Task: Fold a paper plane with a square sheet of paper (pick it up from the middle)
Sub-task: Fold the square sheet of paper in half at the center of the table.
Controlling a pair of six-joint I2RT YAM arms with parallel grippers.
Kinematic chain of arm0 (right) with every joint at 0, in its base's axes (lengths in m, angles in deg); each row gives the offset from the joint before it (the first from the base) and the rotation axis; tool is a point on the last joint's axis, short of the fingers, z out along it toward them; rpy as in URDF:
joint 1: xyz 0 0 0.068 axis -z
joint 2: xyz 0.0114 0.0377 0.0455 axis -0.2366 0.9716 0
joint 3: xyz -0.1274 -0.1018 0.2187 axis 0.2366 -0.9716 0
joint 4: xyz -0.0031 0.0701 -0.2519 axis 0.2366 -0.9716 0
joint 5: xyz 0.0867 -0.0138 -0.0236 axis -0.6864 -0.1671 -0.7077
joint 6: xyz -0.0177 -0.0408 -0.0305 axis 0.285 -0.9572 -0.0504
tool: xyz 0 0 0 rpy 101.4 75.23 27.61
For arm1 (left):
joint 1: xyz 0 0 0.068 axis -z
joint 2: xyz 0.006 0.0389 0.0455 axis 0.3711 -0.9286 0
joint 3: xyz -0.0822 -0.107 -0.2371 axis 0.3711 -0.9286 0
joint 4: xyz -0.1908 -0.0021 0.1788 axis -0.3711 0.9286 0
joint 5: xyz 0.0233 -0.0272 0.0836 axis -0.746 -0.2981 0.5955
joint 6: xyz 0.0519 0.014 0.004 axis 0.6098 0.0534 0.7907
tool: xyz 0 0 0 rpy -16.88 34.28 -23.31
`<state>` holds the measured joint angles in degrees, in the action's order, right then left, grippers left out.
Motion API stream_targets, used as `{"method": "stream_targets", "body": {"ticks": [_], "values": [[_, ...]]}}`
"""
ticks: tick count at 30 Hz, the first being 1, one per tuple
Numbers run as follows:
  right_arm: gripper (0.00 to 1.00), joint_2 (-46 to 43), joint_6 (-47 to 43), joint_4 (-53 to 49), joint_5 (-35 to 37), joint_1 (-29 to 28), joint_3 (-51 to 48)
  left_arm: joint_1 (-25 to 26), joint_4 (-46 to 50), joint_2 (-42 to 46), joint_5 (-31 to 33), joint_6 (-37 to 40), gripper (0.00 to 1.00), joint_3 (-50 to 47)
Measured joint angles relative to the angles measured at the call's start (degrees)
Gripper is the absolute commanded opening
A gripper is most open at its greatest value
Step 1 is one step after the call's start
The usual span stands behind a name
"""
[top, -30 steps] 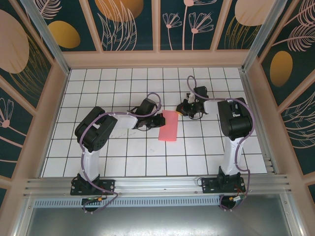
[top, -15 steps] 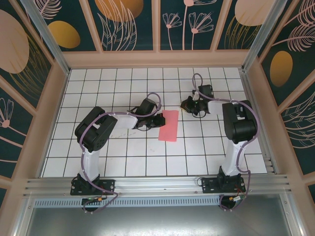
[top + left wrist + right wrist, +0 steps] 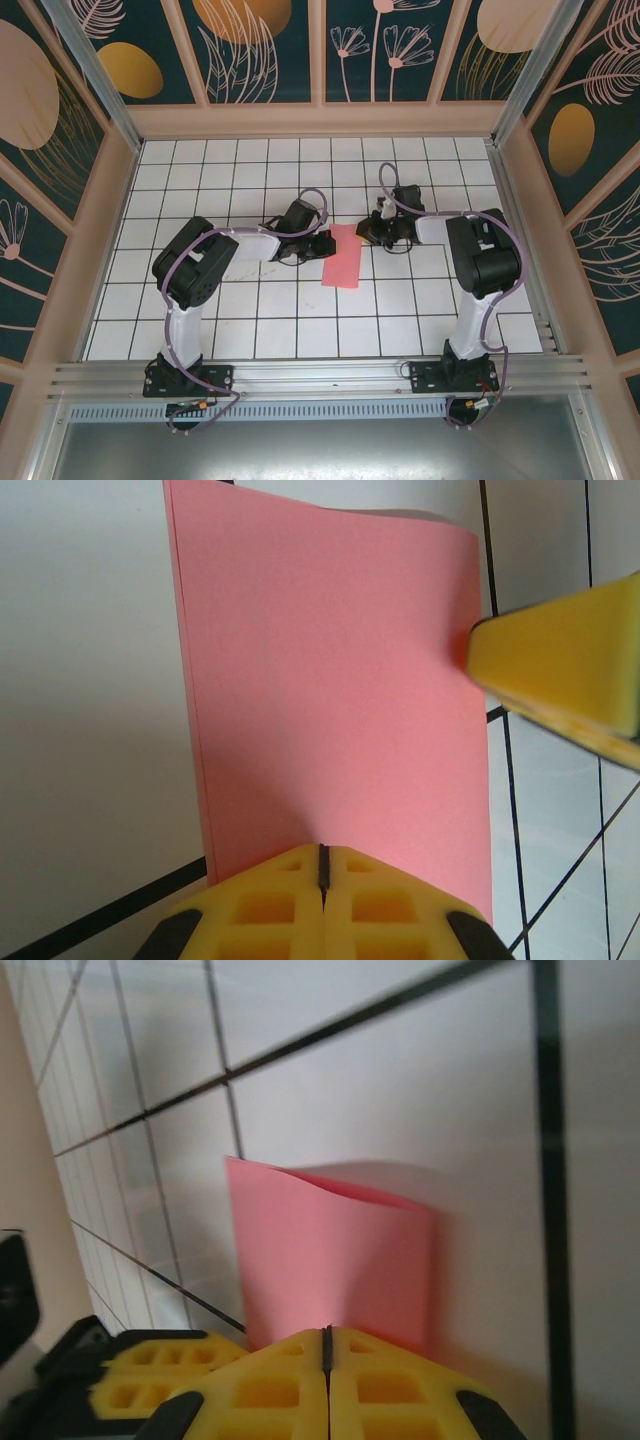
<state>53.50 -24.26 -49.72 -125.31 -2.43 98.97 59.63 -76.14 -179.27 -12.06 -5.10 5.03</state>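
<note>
The pink sheet of paper (image 3: 330,690) lies as a tall rectangle on the white tiled table (image 3: 90,730). The left gripper (image 3: 322,865), fingers pressed together, meets its left edge. The right gripper (image 3: 560,670) touches its right edge.

White grid-tiled table (image 3: 250,310); pink square sheet of paper (image 3: 342,258), folded rectangular, lying near centre.

The left gripper (image 3: 323,245) and right gripper (image 3: 367,232) block both sides of the paper (image 3: 342,258). The table (image 3: 300,330) before and behind it is free.
</note>
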Motion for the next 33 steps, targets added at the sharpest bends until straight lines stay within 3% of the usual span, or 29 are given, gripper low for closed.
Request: {"method": "stream_targets", "body": {"ticks": [10, 19, 33], "values": [[0.10, 0.2, -3.2, -3.7, 1.3, 0.0, 0.9, 0.0, 0.2, -0.1, -0.1, 0.0, 0.00, 0.2], [0.10, -7.0, -2.1, -1.4, -1.7, -0.9, -3.1, 0.0, 0.4, -0.1, -0.2, 0.0, 0.00, 0.3], [0.10, -4.3, -2.3, -0.6, -2.0, -1.5, -7.6, 0.0, 0.8, -0.1, -0.2, 0.0, 0.00, 0.5]]}}
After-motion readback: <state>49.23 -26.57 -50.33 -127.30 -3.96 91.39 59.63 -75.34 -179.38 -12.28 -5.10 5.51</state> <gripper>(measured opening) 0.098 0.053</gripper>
